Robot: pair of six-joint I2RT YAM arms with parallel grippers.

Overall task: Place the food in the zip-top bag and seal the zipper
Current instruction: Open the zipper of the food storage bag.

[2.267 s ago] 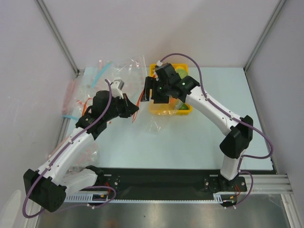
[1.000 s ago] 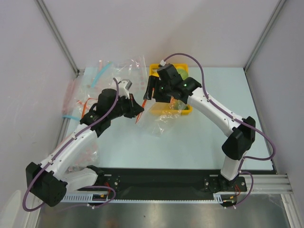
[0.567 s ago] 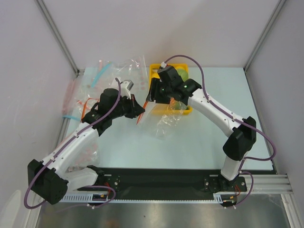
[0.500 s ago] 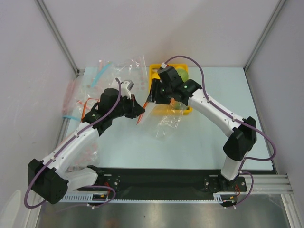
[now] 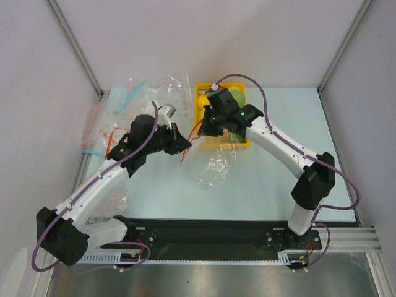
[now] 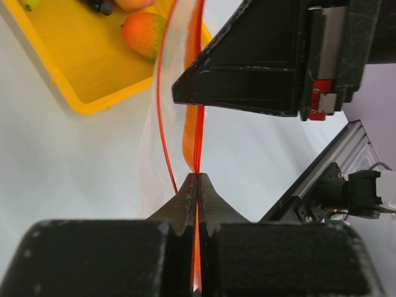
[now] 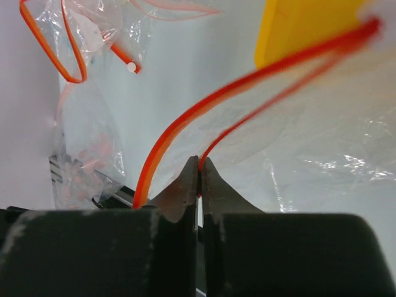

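The zip-top bag [image 5: 216, 166] hangs as a clear, crumpled pouch between my two grippers, just in front of the yellow tray [image 5: 201, 93]. My left gripper [image 5: 183, 148] [image 6: 197, 180] is shut on the red zipper [image 6: 198, 133] at one end. My right gripper [image 5: 202, 129] [image 7: 199, 163] is shut on the thinner red lip of the zipper [image 7: 247, 114]; the thicker lip [image 7: 179, 124] curves free to its left. In the tray lie food pieces: a green-red mango [image 6: 143, 34], a peach [image 6: 133, 3], black grapes [image 6: 99, 6] and a round green fruit [image 5: 237, 97].
Several other clear pouches [image 5: 154, 86] with blue and red strips lie heaped at the back left, also seen as crumpled plastic [image 7: 74, 37] in the right wrist view. The grey walls close in at left and back. The black rail [image 5: 204, 232] runs along the near edge.
My right gripper has shut on one lip of the zipper. The bag's body now hangs lower and nearer the front of the tray. The left gripper stays shut but has moved slightly to the right.
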